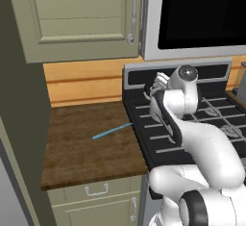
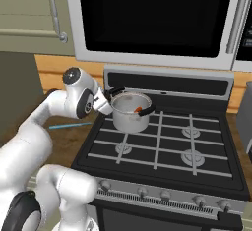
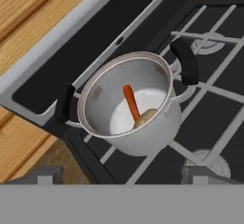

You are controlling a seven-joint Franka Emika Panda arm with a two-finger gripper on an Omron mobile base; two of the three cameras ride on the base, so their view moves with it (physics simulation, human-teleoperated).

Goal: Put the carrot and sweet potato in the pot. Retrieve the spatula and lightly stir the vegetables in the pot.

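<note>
**Spatula waits on the counter while both vegetables sit in the pot**

The spatula (image 1: 113, 131) lies flat on the brown wooden counter (image 1: 81, 157), just left of the stove (image 2: 162, 146), its far end reaching almost to the stove's edge. It looks like a light, stiff tool: a thin handle that widens into a flat blade. Lying that flat, it may be awkward to get fingers under, and its smooth, narrow shaft could twist or slip in a loose pinch. I would take it across the handle, somewhere toward the middle, so the blade hangs free for stirring and the tool does not tip.

The pot (image 3: 131, 101) stands on the stove's back left burner, shiny steel with two black side handles. Inside it the carrot (image 3: 131, 101) lies on the bottom, a thin orange stick, and the sweet potato (image 3: 145, 117) rests just beside its lower end, against the near wall. Both look small and firm, easy to push around with a gentle stir. So the loading seems done, and fetching the spatula looks like the next job.

The gripper (image 2: 109, 102) hovers by the pot's rim on the counter side; whether its jaws are apart or together I cannot make out, and nothing appears to be in its hold.
</note>
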